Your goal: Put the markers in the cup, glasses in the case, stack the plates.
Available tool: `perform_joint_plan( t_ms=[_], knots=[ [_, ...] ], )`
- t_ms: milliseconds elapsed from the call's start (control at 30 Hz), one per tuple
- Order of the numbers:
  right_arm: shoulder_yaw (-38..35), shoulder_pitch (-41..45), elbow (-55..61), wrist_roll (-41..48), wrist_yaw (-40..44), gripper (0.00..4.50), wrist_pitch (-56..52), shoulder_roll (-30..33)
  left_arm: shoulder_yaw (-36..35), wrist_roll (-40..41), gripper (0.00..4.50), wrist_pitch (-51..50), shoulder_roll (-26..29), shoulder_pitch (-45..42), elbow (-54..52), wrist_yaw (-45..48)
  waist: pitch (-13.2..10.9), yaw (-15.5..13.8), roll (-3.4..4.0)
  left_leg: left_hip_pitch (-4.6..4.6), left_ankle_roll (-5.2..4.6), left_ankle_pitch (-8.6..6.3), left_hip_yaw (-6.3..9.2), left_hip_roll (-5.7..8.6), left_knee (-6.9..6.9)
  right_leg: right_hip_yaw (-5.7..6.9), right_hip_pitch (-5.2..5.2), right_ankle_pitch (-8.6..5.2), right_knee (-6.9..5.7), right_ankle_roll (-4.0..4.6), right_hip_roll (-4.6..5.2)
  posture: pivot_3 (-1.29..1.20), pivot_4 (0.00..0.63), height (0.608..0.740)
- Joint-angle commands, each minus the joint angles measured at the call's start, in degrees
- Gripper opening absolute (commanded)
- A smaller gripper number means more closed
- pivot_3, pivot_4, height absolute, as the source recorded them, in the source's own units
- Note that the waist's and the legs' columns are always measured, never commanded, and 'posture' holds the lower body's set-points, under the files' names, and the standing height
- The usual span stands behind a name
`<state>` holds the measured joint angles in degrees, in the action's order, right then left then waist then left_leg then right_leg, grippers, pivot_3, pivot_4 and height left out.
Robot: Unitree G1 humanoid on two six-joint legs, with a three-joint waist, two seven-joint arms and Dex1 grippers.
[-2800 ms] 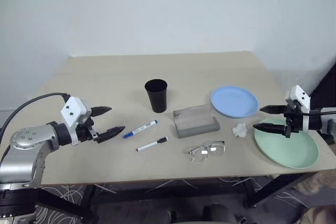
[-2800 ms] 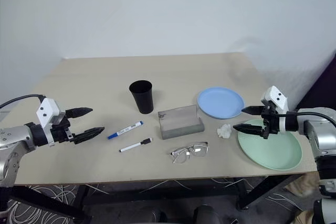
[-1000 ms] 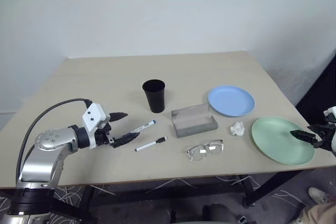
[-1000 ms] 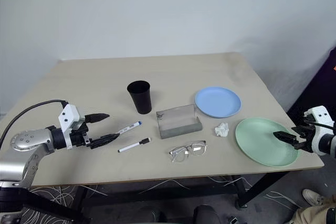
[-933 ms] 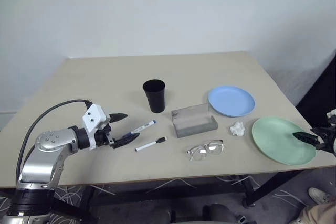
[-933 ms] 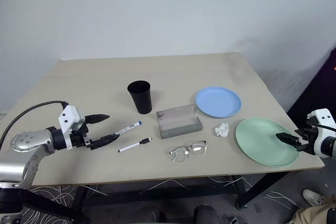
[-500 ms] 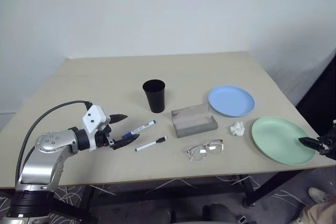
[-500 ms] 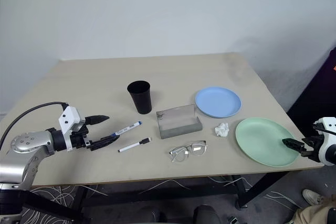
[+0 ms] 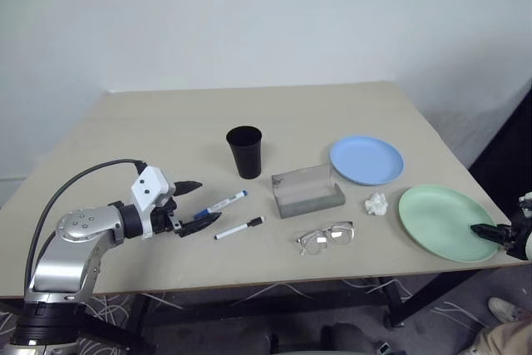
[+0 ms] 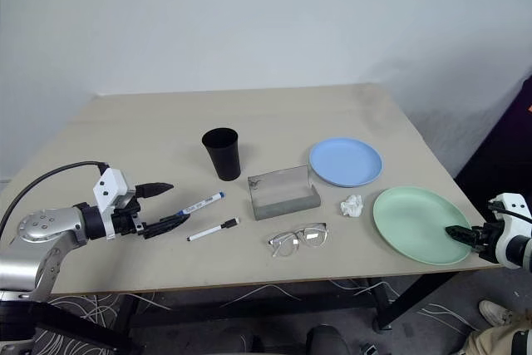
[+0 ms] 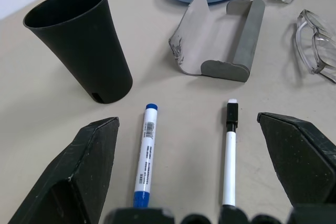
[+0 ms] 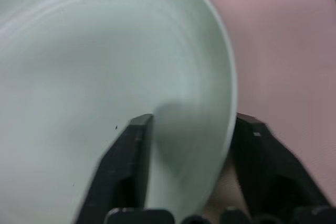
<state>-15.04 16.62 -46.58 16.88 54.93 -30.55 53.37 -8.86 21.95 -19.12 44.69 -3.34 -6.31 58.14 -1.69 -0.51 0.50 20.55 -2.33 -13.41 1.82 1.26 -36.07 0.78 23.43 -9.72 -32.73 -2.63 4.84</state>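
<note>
Case (image 9: 307, 191) taken as ref, lid up, mid-table (image 9: 150, 135). Cup (image 9: 245, 151) seen just behind-left of it, upright. Blue-cap marker (image 9: 223, 204) and black-cap marker (image 9: 239, 228) lie left of case, side by side, apart. L gripper (image 9: 193, 203) held spread wide beside blue marker's end, nothing grasped. Glasses (image 9: 326, 237) in front of case. Blue plate (image 9: 366, 160) right of case, tissue (image 9: 376, 203) in front of it. Green plate (image 9: 440, 222) furthest right; R gripper (image 12: 191, 148) fingers placed astride its rim, one inside, one outside; contact can't be told.

tissue (image 9: 377, 203): crumpled, white, on table | table (image 9: 166, 135): beige top | wall (image 9: 249, 14): white
</note>
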Motion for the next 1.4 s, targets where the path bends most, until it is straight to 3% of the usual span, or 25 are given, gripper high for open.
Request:
perform_joint_plan(
  t_ms=[33, 133, 333, 567, 800, 1033, 1200, 1400],
  knots=[
    [-1.1, 0.4, 1.9, 0.6, 0.3, 0.88, 0.0, 0.3, -1.7, 1.3, 4.50, -0.1, 0.5, -0.3, -2.2, -0.2, 0.0, 0.0, 0.00, 0.00, 0.00, 0.00, -0.01, 0.00, 0.00, 0.00, 0.01, 0.00, 0.00, 0.00, 0.00, 0.00, 0.000, 0.732],
    [-1.0, 0.3, 2.1, 0.6, 0.2, 0.01, -0.2, 0.1, -1.8, 1.5, 4.50, -0.2, 0.6, 0.0, -2.5, -0.3, 0.0, 0.0, -0.03, -0.02, 0.00, 0.00, 0.01, -0.01, 0.00, 0.01, -0.01, 0.00, 0.00, 0.00, -0.01, 0.00, 0.000, 0.732],
    [-1.5, 0.3, 2.4, 1.3, 0.4, 0.01, -1.2, -0.4, -1.9, 1.6, 4.50, -0.6, 0.8, 0.1, -3.0, -0.4, 0.1, 0.0, -0.14, 0.03, 0.01, -0.01, 0.06, -0.02, 0.01, 0.01, -0.13, 0.00, 0.00, 0.00, -0.01, 0.00, 0.000, 0.732],
    [-8.1, 5.9, 2.1, 9.5, 2.0, 0.01, -13.0, -0.4, -1.9, 1.6, 4.50, -0.9, 0.9, -0.2, -3.0, -0.3, 0.0, 0.4, -0.12, 0.03, -0.01, -0.02, 0.00, -0.02, 0.04, 0.04, -0.07, 0.00, -0.04, 0.00, -0.04, 0.00, 0.000, 0.732],
    [-12.1, 12.6, 5.4, 14.3, -2.6, 0.01, -20.8, -3.0, -1.9, 1.6, 4.50, -1.0, 0.8, -0.2, -3.1, -0.4, 0.0, 0.5, -0.07, 0.02, -0.01, -0.02, -0.15, -0.04, 0.02, 0.05, -0.03, 0.00, 0.03, 0.00, -0.02, 0.00, 0.000, 0.732],
    [-11.4, 18.4, 15.6, 15.4, -13.1, 0.01, -24.2, -10.5, -2.0, 1.5, 4.50, -1.0, 0.7, -0.2, -3.1, -0.5, 0.0, 0.5, 0.04, 0.04, -0.02, -0.01, -0.25, -0.14, 0.02, 0.02, 0.07, 0.00, -0.01, 0.00, -0.01, 0.00, 0.000, 0.732],
    [-10.4, 25.8, 15.5, 13.2, -23.8, 0.01, -22.5, -16.9, -2.1, 1.4, 4.50, -1.0, 0.7, -0.2, -3.1, -0.6, 0.0, 0.5, 0.05, 0.10, -0.01, -0.02, -0.21, -0.15, 0.05, 0.01, 0.12, 0.01, -0.02, 0.00, -0.01, 0.00, 0.000, 0.732],
    [-7.6, 32.1, 10.8, 8.5, -31.9, 0.01, -16.8, -20.2, -2.2, 1.4, 4.50, -1.1, 0.8, -0.1, -3.4, -0.9, 0.0, 0.2, 0.04, 0.17, -0.22, -0.03, 0.08, 0.10, 0.11, -0.10, 0.10, 0.37, -0.05, 0.53, 0.00, 0.00, 0.000, 0.732]
  ],
)
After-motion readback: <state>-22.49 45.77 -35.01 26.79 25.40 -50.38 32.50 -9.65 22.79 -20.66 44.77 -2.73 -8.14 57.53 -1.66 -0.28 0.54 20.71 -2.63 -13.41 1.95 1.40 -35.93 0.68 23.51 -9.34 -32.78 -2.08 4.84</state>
